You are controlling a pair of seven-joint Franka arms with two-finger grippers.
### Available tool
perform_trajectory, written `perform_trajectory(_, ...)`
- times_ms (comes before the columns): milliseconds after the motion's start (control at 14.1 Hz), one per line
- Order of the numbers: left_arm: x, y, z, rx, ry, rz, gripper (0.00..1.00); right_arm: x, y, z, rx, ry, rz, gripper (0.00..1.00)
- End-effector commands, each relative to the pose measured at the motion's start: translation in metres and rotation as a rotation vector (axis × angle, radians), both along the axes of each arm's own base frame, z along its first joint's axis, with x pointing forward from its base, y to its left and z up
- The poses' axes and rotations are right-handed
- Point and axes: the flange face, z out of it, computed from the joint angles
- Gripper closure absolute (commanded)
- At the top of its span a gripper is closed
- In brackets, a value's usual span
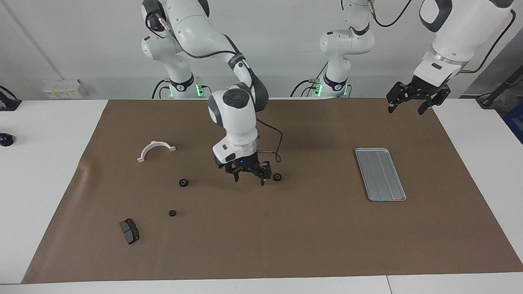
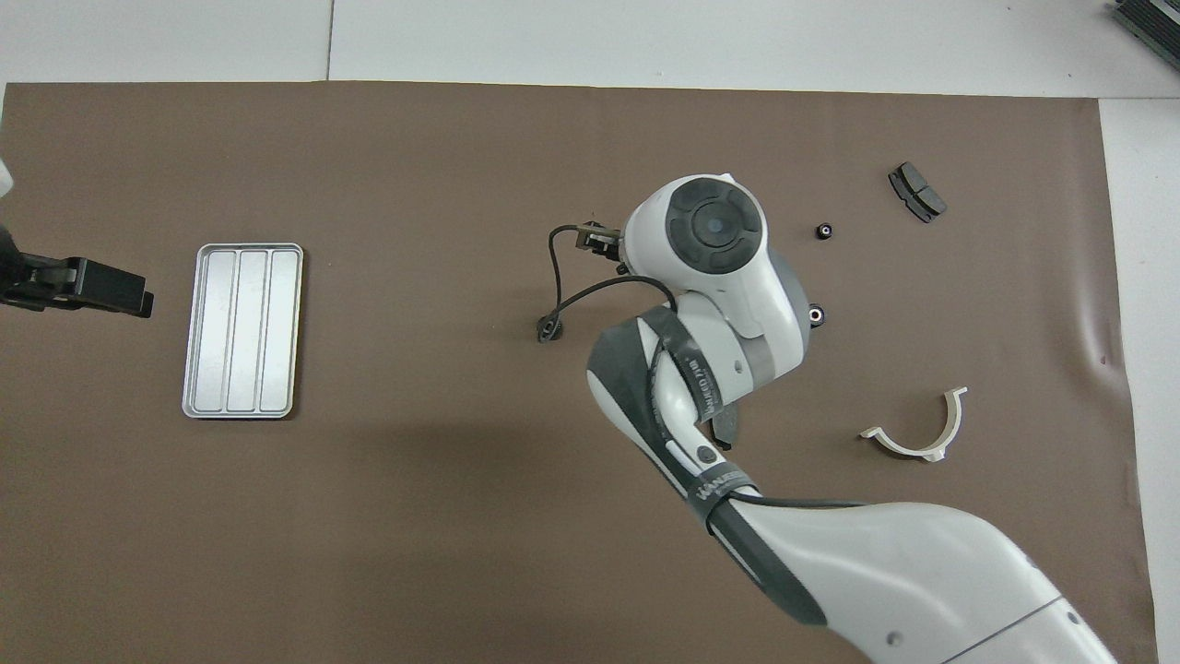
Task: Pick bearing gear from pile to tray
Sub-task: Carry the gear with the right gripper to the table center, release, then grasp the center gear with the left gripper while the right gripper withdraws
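The right gripper hangs low over the mat, fingers apart and empty, between two black rings, one just beside it toward the tray and one farther off. A third ring, a brake pad and a white bracket lie well apart from the tray. The left gripper waits in the air near the mat's edge beside the tray, fingers apart

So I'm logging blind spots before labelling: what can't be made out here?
- Right pincer: overhead view, hidden under its own arm; in the facing view, it can be seen to be empty.
- Left pincer: overhead view, cut off by the edge.
- Rings: too small to show teeth or bearings.
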Motion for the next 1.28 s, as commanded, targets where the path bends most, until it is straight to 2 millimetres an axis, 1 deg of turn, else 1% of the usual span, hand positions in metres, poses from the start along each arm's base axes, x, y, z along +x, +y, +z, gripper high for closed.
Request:
perform_trajectory(0,-0.013,-0.067,-0.027,-0.004,-0.071,0.009,0.00,0.002,-0.066,0.010,-0.034,0.030,0.061,0.00)
perform_trajectory(71,-0.014,-0.095,-0.045,-0.014,-0.091,0.031,0.00,0.003,-0.090,0.006,-0.053,0.048,0.115,0.00)
perform_trajectory(142,-0.017,-0.119,-0.062,-0.022,-0.098,0.042,0.00,0.003,-0.114,-0.003,-0.069,0.051,0.171,0.00)
perform_trajectory(213,-0.021,-0.145,-0.079,-0.027,-0.094,0.034,0.00,0.009,-0.148,-0.011,-0.082,0.040,0.206,0.00)
perform_trajectory(284,-0.023,-0.171,-0.100,-0.032,-0.092,0.029,0.00,0.014,-0.175,-0.016,-0.096,0.019,0.246,0.00)
perform_trajectory(356,-0.027,-0.192,-0.119,-0.039,-0.095,0.031,0.00,0.019,-0.192,-0.023,-0.108,0.009,0.275,0.00)
perform_trajectory(427,-0.033,-0.212,-0.143,-0.052,-0.109,0.026,0.00,0.023,-0.206,-0.031,-0.118,0.011,0.297,0.00)
perform_trajectory(569,-0.052,-0.243,-0.185,-0.068,-0.123,0.009,0.00,0.033,-0.229,-0.054,-0.134,-0.008,0.308,0.00)
perform_trajectory(640,-0.058,-0.248,-0.201,-0.078,-0.136,0.006,0.00,0.036,-0.238,-0.066,-0.136,-0.010,0.301,0.00)
perform_trajectory(711,-0.055,-0.250,-0.206,-0.092,-0.153,0.018,0.00,0.038,-0.240,-0.081,-0.139,-0.007,0.303,0.00)
perform_trajectory(782,-0.056,-0.268,-0.232,-0.089,-0.129,0.050,0.00,0.039,-0.239,-0.095,-0.140,-0.006,0.307,0.00)
perform_trajectory(853,-0.063,-0.296,-0.255,-0.102,-0.128,0.060,0.00,0.039,-0.238,-0.101,-0.141,-0.006,0.308,0.00)
perform_trajectory(924,-0.061,-0.311,-0.277,-0.110,-0.132,0.062,0.00,0.039,-0.238,-0.102,-0.141,-0.004,0.311,0.00)
perform_trajectory(995,-0.056,-0.316,-0.285,-0.117,-0.138,0.066,0.00,0.038,-0.238,-0.103,-0.140,-0.001,0.310,0.00)
perform_trajectory(1067,-0.051,-0.321,-0.286,-0.121,-0.142,0.064,0.00,0.039,-0.239,-0.102,-0.132,-0.006,0.302,0.00)
perform_trajectory(1138,-0.047,-0.322,-0.291,-0.120,-0.141,0.066,0.00,0.041,-0.238,-0.100,-0.131,-0.014,0.299,0.00)
perform_trajectory(1209,-0.044,-0.326,-0.299,-0.118,-0.137,0.066,0.02,0.043,-0.237,-0.105,-0.132,-0.025,0.296,0.00)
